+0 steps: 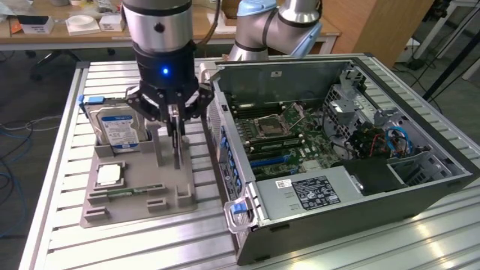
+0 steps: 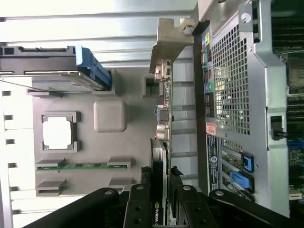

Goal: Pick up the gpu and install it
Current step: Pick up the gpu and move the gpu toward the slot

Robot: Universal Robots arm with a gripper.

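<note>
The gripper jaws are clamped on the gpu, which stands on edge between them over the grey tray. The grasp is made. Installation in the computer case beside the jaws is not yet done.

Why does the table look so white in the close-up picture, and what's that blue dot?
Wrist view: light glares off the metal table, washing it white, while the gripper, shut on the gpu, looks dark. Exterior view: the blue dot is a small light glowing on the arm.
</note>
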